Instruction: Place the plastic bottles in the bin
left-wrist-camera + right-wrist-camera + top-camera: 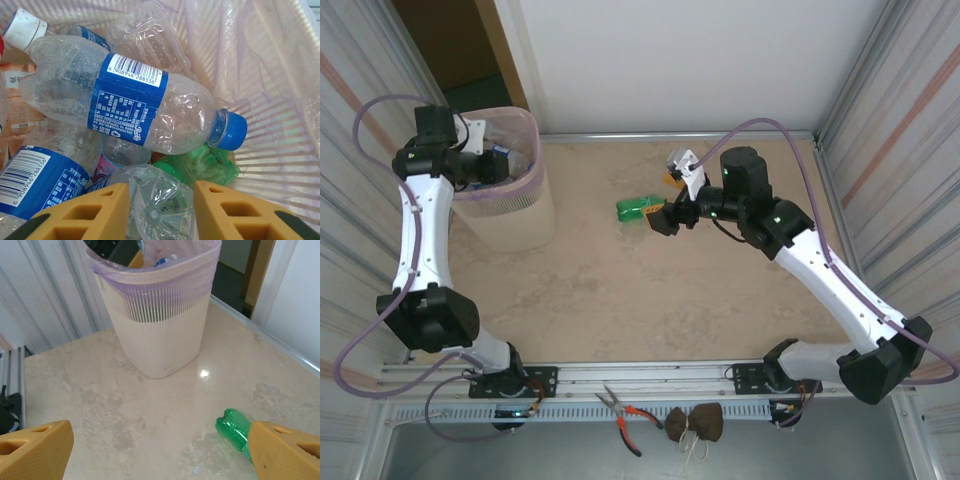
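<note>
My left gripper (498,160) hangs inside the pale pink bin (510,215), its yellow fingers (95,215) pressed against the sides of a crumpled clear bottle (155,210) whose base faces the camera. Below it lie several bottles: a large clear one with a blue label and blue cap (135,105), another blue-labelled one (35,180) and a green one (200,167). A green bottle (640,209) lies on the table. My right gripper (665,215) hovers open just right of it. The green bottle (235,432) is partly hidden behind the right finger (287,452); the bin (160,330) stands beyond.
The bin's ribbed wall (280,100) has a thin liner bag. Red-handled pliers (625,410) and two brown pouches (695,422) lie on the front rail. Corrugated walls close the table's left and right sides, with a metal edge (260,332) at the back.
</note>
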{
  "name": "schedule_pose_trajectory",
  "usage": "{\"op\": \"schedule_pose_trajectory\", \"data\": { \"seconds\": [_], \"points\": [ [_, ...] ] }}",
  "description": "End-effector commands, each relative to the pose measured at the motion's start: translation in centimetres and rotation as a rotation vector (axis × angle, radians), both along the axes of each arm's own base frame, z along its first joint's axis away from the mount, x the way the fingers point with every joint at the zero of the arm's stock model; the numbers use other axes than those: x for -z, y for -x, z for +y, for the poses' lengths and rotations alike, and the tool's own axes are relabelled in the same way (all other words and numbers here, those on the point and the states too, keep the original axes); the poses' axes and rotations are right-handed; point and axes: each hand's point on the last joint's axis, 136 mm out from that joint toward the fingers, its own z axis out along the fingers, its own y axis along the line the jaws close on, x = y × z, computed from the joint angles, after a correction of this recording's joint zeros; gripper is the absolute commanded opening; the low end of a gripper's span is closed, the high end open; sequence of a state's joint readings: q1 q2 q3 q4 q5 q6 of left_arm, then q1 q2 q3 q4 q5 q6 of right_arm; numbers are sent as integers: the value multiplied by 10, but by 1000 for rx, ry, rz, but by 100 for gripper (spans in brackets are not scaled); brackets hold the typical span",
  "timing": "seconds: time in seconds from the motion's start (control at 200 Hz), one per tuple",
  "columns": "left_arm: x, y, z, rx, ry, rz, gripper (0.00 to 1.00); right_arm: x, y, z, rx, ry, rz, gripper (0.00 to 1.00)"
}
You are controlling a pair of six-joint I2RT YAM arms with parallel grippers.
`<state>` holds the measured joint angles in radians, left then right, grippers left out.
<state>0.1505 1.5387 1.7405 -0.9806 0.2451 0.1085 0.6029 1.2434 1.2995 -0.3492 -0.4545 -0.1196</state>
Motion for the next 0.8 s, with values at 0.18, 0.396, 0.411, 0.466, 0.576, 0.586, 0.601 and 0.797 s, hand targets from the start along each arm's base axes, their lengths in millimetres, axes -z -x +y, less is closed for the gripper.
{"op": "schedule_pose_trajectory", "data": {
  "seconds": [0.18, 0.396, 0.411, 0.466, 0.576, 0.586, 0.601, 0.797],
  "points": [
    [-75, 22, -25, 60, 135, -158, 46, 38, -29, -3, 29, 193, -30, 89],
    [-101, 45, -31, 70, 178, -224, 48, 86, -62, -9, -42, 392, -60, 86],
    [-102, 47, -32, 70, 180, -228, 48, 88, -65, -9, -47, 402, -61, 86],
    [-108, 53, -32, 67, 179, -243, 49, 100, -74, -9, -71, 446, -59, 85],
    [-119, 66, -31, 58, 173, -272, 49, 126, -94, -10, -112, 518, -50, 84],
    [-119, 66, -30, 58, 171, -274, 49, 129, -96, -11, -115, 526, -49, 84],
    [-120, 68, -30, 55, 168, -276, 49, 133, -99, -10, -122, 536, -47, 83],
    [-120, 82, -19, 8, 116, -266, 49, 189, -126, -14, -205, 694, -5, 82]
  ]
}}
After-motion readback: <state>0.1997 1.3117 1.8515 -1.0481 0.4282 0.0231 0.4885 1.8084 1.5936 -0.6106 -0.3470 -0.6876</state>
